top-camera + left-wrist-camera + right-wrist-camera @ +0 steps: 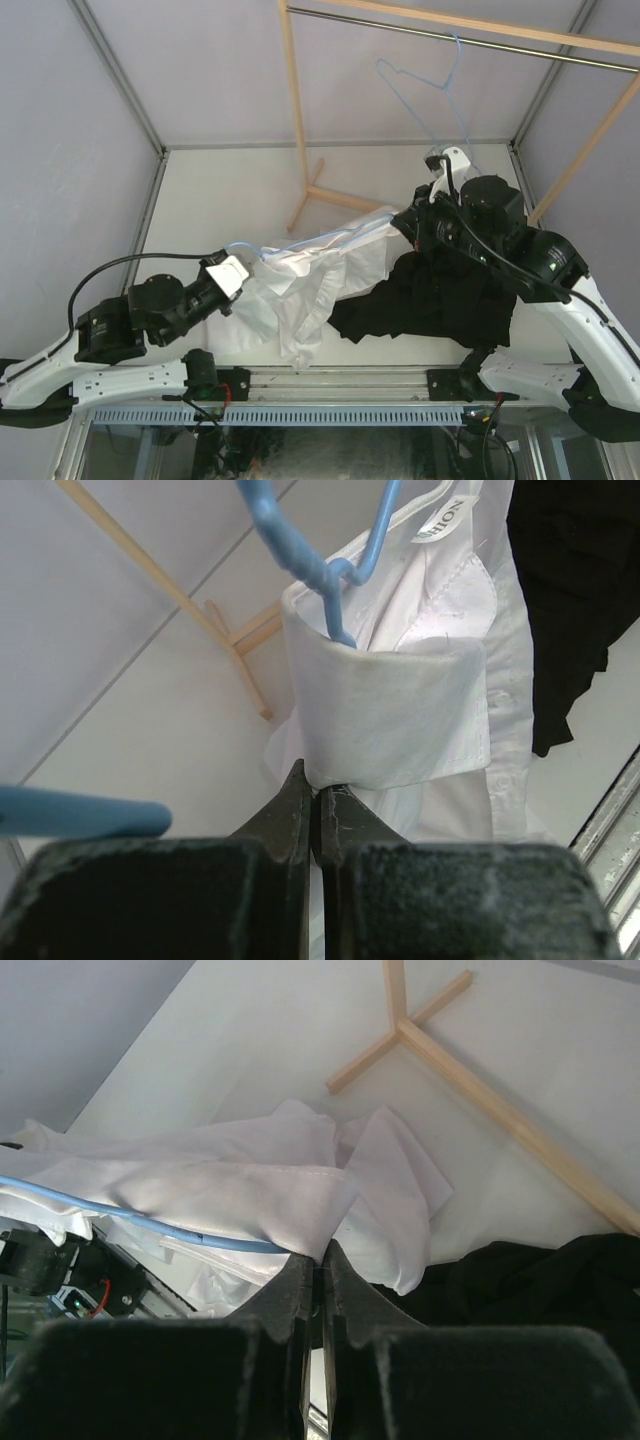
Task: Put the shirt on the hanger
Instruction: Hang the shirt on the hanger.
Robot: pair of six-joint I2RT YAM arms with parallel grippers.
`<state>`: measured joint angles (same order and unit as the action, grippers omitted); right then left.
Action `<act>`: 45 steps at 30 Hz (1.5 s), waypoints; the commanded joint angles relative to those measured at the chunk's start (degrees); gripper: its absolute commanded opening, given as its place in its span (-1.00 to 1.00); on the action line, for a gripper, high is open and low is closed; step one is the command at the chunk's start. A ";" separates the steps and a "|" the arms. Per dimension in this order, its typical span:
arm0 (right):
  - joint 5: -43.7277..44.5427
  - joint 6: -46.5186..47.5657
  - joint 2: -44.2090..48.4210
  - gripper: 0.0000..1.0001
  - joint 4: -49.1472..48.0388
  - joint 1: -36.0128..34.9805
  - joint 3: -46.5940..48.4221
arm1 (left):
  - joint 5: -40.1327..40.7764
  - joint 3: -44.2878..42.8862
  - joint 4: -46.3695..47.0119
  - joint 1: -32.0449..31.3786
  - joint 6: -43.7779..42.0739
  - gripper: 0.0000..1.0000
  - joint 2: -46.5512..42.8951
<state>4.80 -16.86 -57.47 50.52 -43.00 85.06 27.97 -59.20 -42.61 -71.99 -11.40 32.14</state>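
The white shirt [310, 280] hangs stretched above the table between my two grippers. My left gripper [243, 272] is shut on the shirt's collar band [390, 715], its tips [318, 792] pinching the band's lower edge. A light blue hanger [300, 243] runs inside the shirt, and its hook [320, 565] comes out through the collar. My right gripper [402, 222] is shut on a fold of the shirt [250, 1195] at the far end, tips [322, 1256] closed on the hem. The hanger's blue wire [150, 1225] runs along that fabric.
A black garment [430, 290] lies heaped on the table beneath my right arm, also in the right wrist view [560, 1290]. A wooden rack [296, 120] stands at the back, with a second blue hanger [440, 85] on its metal rail [470, 40]. Its foot [450, 1050] rests on the table.
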 commanded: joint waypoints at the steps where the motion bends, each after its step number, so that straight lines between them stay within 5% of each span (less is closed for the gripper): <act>1: 2.00 2.40 -0.07 -1.00 0.84 1.59 4.80 | 6.63 -3.07 -4.67 0.25 -2.50 -0.99 2.77; 15: 12.46 0.11 -1.92 -1.00 0.58 -13.44 2.03 | 7.96 -0.55 -1.41 0.27 -2.05 -1.00 6.98; 23: 16.02 2.09 0.08 -1.00 1.29 -8.98 1.88 | 11.92 -1.93 -0.11 0.26 -3.45 -1.00 6.22; 27: 12.49 5.26 0.22 -1.00 1.63 -3.51 9.63 | 14.31 -8.33 1.57 0.21 -8.48 -1.00 7.10; 39: 11.97 14.55 -18.74 -1.00 6.41 -2.79 54.79 | 24.02 -40.91 10.31 0.27 -33.09 -1.00 23.64; 45: 7.94 13.89 -18.86 -1.00 4.13 -2.70 50.43 | 24.23 -41.53 7.28 0.26 -33.27 -1.00 22.82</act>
<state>11.53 -4.99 -78.13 57.43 -46.72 139.02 44.88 -100.64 -33.45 -72.27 -40.91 58.11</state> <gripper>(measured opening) 0.008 0.023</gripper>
